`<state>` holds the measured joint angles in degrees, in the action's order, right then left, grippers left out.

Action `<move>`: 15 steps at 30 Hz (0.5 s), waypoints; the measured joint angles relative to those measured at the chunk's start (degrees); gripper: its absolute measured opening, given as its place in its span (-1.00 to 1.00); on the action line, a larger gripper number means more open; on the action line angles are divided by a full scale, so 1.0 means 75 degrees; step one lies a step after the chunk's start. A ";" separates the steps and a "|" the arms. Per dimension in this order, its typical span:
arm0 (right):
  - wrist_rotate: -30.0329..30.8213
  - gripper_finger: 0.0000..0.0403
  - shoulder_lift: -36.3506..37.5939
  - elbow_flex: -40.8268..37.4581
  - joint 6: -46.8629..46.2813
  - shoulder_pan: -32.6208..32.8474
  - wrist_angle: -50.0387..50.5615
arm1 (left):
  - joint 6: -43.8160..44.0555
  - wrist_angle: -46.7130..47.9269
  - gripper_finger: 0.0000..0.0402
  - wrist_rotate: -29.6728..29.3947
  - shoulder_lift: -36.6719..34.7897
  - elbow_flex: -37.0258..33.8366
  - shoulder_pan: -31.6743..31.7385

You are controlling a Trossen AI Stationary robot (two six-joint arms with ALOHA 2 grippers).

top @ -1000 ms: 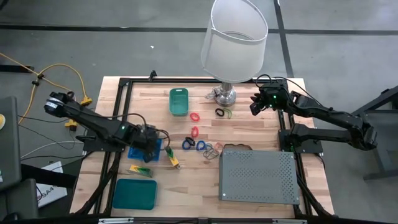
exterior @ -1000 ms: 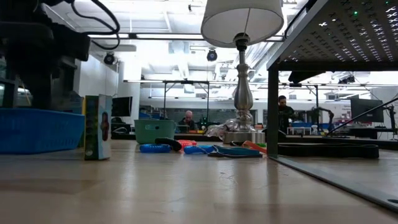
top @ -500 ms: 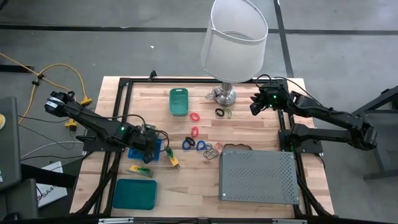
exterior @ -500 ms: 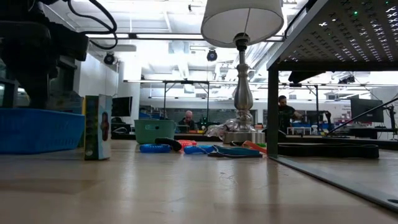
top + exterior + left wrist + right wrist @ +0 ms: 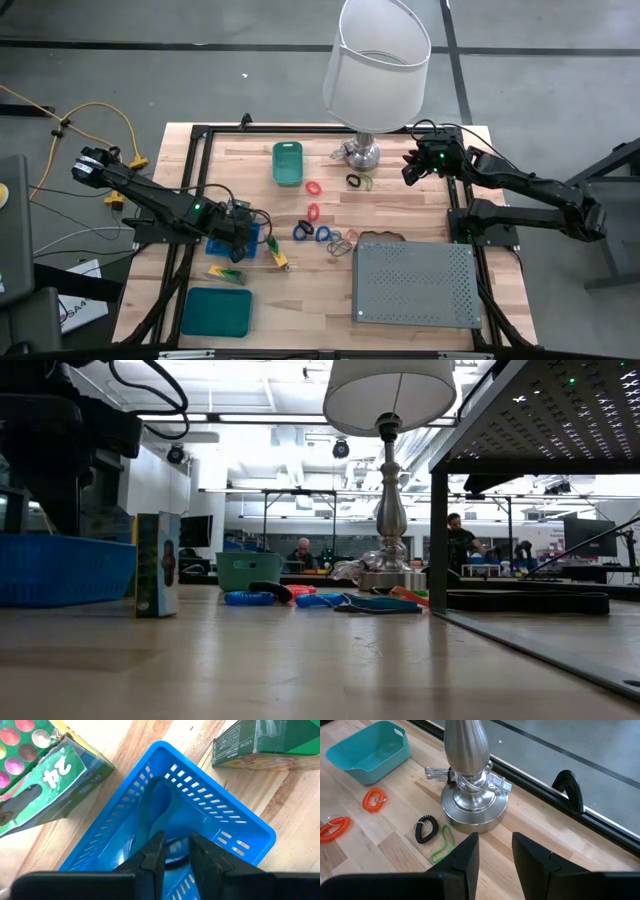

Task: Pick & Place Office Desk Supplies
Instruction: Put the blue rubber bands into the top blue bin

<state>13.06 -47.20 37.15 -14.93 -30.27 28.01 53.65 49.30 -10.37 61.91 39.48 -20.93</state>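
Observation:
My left gripper [image 5: 243, 232] reaches down into a blue slotted basket [image 5: 222, 241] at the table's left and is part open above a blue loop [image 5: 159, 815]. Two yellow-and-green boxes [image 5: 226, 272] [image 5: 277, 256] lie beside the basket; they also show in the left wrist view [image 5: 45, 780] [image 5: 265, 745]. Red loops [image 5: 314, 187] [image 5: 313, 212], a black loop [image 5: 354, 181] and blue loops [image 5: 303, 231] [image 5: 323, 236] lie on the table's middle. My right gripper [image 5: 410, 172] waits open and empty by the lamp base [image 5: 470, 795]. My left gripper holds nothing between its two fingertips, coming from above into the basket. The blue loop lies forward of the fingers on the basket's floor [image 5: 200, 835].
A white-shaded lamp [image 5: 375, 60] stands at the far middle, a teal bin [image 5: 287, 162] left of it. A grey perforated box [image 5: 415, 283] fills the near right. A teal tray [image 5: 216, 311] lies at the near left. A tan and wire tangle [image 5: 340, 243] lies mid-table.

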 joint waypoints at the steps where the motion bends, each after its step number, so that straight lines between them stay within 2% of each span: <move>1: 0.0000 -0.48 -0.0002 0.0000 0.0001 0.0000 0.0000 | 0.0003 -0.0001 -0.61 0.0000 0.0000 0.0000 0.0000; 10: 0.0000 -0.48 0.0000 0.0000 -0.0001 0.0000 0.0000 | -0.0021 -0.0323 -0.61 0.0101 -0.0003 0.0077 0.0003; 15: 0.0000 -0.48 -0.0003 0.0000 -0.0001 0.0000 0.0000 | -0.0528 -0.0294 -0.61 0.0144 -0.0197 0.0483 0.0155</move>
<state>13.06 -47.22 37.15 -14.94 -30.27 28.01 49.69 47.09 -9.29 60.43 43.10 -19.77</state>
